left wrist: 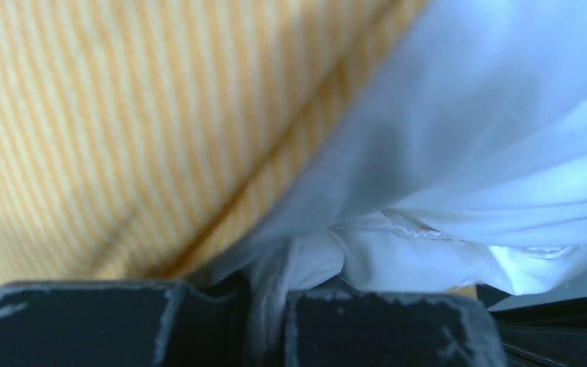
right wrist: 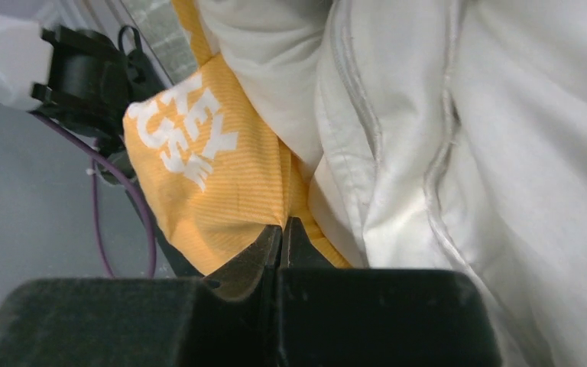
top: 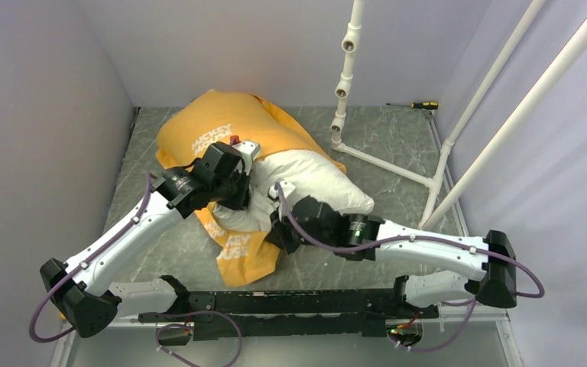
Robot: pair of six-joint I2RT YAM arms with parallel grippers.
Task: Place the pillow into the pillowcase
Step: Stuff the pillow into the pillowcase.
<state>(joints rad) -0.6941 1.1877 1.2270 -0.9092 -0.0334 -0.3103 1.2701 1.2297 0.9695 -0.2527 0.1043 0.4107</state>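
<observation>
The pillowcase (top: 222, 122), orange-yellow with white lettering, is found lying bunched on the worktop (top: 382, 145) left of centre. The pillow (top: 317, 180) is noted as partly inside it: the far-left portion is covered by the case, while a plump white end is left exposed, projecting toward the right. A flap of the case is seen hanging from the right gripper on the near side. The left gripper (left wrist: 264, 306) is closed to a narrow gap, with a fold of white pillow fabric pinched in it, right beside the striped orange cloth. The right gripper (right wrist: 281, 241) is fully closed, with the case's edge drawn to a point at its tips and evidently nipped there. The worktop is grey and marbled, enclosed by plain pale walls (top: 237, 46). A white pipe frame (top: 344, 76) is set at the right rear, and a yellow-handled screwdriver (top: 420, 105) is recorded against the back wall.
</observation>
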